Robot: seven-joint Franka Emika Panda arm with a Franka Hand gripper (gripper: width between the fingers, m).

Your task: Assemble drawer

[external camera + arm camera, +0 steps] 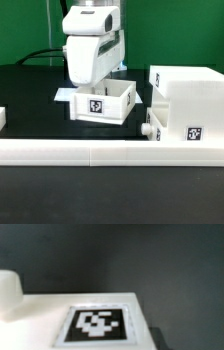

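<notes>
Rail (110, 152) nearest; tagged tray (100, 103) behind, housing (190, 100) beside it; fingers (88, 83) at tray's rear wall, grip unclear

Bright, even light falls from overhead in the exterior view, and the white plastic takes it hard. The housing's (185, 100) top, between two and three o'clock, is nearly washed out. The tray (97, 102) near centre is greyer inside than on its rim. The counter (30, 95) stays near black, so shadows on it are hard to make out. The rail (110, 152) at six o'clock looks slightly soft. The wrist view is dimmer and blurred (nothing in it is crisp): the tag (97, 325) has smeared edges, and a pale shape (8, 291) at the frame's edge is wholly out of focus.
</notes>
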